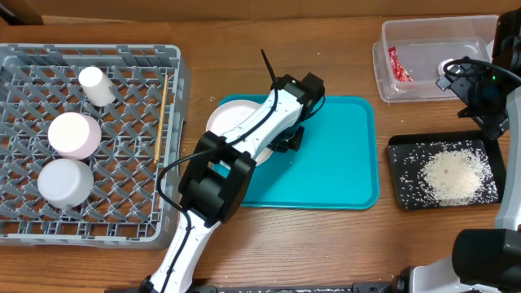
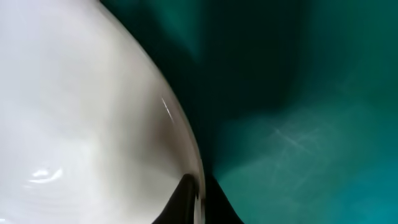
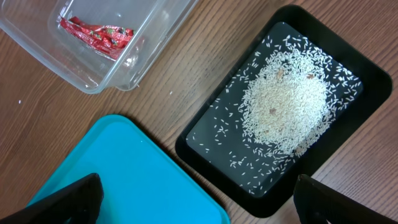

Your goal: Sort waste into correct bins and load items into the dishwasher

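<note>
- Overhead, far left: the grey dish rack (image 1: 122,203) sits on the wooden table (image 1: 326,244), and four things are loaded in it.
- A small white cup (image 1: 96,85) lies tilted near the rack's back. A pale bowl (image 1: 73,134) is below it and a white round dish (image 1: 65,181) is nearer the front. Both look to be mouth down.
- Wooden chopsticks (image 1: 163,114) lie along the rack's right side, just inside the wall.
- The left arm reaches up from the near edge of the table. Its left gripper (image 1: 289,140) is down on the teal serving tray (image 1: 342,163).
- The large white plate (image 1: 226,115) rests on the left end of that tray, partly under the arm. From the left wrist, the plate's thin rim runs between the two dark fingers (image 2: 181,200). They are pinched together on it, and the tray shows beyond.
- Back right, the clear plastic tub (image 1: 423,49) holds the red printed wrapper (image 1: 399,65) at its left end.
- In front of the tub, the black tray (image 1: 403,191) carries a heap of white rice grains (image 1: 452,175), with loose ones scattered around it.
- From the right wrist, the right gripper (image 3: 199,208) hangs above the gap between teal tray and black tray. Its fingers are spread wide with nothing between them.
</note>
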`<state>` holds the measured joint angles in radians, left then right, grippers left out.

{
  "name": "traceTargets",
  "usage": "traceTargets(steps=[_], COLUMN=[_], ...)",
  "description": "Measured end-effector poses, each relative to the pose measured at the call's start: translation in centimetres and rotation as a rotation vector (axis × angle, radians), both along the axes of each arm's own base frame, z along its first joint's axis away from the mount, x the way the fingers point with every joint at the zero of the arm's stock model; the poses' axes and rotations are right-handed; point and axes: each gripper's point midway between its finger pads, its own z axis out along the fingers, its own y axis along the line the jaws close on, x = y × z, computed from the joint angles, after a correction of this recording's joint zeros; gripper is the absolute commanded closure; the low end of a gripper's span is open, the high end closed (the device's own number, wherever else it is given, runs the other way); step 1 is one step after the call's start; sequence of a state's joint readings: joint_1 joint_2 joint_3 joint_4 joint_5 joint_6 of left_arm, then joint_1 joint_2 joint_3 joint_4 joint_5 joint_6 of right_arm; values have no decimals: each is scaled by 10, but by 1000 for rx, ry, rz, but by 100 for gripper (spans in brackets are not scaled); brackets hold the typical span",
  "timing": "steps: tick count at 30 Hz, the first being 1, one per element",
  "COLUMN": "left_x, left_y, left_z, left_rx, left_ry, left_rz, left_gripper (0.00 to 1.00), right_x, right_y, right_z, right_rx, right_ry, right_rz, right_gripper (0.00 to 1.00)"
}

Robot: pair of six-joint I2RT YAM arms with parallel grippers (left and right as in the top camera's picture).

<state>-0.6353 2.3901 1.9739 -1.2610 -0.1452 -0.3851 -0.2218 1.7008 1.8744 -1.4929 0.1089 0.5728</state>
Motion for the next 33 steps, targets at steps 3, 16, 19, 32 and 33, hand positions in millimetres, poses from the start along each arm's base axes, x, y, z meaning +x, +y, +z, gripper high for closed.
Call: traceTargets(steps=[3, 16, 19, 32, 33], left_x=[-3, 47, 62, 79, 79], left_y=[1, 7, 38, 196, 203], left_z=[4, 176, 244, 299, 295], left_rx=[4, -288, -448, -906, -943], left_ry=[20, -154, -287, -342, -333], left_rz=[2, 19, 43, 204, 203], left_gripper=[96, 96, 96, 96, 96], right_x=[0, 0, 0, 0, 0], right_y=[0, 0, 0, 0, 0], right_z=[0, 0, 0, 0, 0], right_rx=[0, 0, 0, 0, 0], right_ry=[-1, 0, 0, 0, 0], right_rz=[0, 0, 0, 0, 0], right_gripper=[0, 0, 0, 0, 0])
